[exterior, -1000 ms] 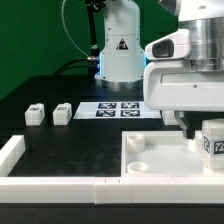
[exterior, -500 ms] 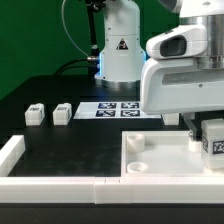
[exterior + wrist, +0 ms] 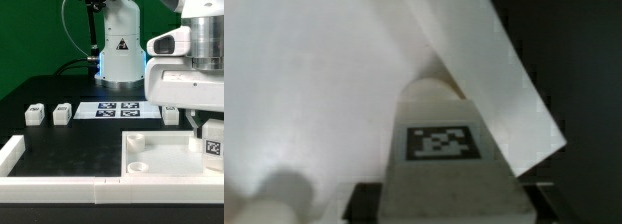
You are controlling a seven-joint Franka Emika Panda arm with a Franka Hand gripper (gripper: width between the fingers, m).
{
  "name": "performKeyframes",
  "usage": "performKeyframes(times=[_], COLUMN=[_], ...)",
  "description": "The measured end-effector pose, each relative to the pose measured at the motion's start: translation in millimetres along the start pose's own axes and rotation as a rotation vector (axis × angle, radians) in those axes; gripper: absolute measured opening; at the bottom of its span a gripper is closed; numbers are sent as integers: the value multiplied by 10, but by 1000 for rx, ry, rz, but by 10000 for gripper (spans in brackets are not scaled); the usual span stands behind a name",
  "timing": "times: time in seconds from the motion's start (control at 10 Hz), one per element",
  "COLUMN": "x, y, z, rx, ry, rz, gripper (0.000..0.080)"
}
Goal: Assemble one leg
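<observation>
White plastic, the leg (image 3: 441, 125) is pinched in the gripper (image 3: 204, 129) over the near corner of the tray (image 3: 160, 172), on the exterior view's right; best keep it upright, square to that corner, and lower slowly.

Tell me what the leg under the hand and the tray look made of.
The leg: likely white plastic, matte, judging by its even colour and rounded edges; its black-and-white tag looks printed. The tray: seemingly the same white plastic, with moulded round sockets; painted material cannot be excluded.
</observation>
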State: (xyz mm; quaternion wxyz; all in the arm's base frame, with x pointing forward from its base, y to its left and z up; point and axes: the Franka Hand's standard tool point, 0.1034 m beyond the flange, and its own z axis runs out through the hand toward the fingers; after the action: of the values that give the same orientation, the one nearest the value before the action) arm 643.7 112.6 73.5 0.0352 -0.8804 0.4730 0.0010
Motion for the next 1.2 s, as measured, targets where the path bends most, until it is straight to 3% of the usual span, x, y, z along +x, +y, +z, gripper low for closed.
performKeyframes(times=[0.2,0.5,0.6,0.7,0.8,0.9,1.2], x=[10,-11,-23,-67,-106,-142,-98], y=[24,25,25,47,71,53,72], z=[3,9,20,64,85,74,82], rx=[11,10,13,17,1,-11,-17], ry=[-32,-33,-31,-11,2,19,22], rz=[355,413,348,151,-67,-224,-558], gripper=[292,292,342,532,532,613,647])
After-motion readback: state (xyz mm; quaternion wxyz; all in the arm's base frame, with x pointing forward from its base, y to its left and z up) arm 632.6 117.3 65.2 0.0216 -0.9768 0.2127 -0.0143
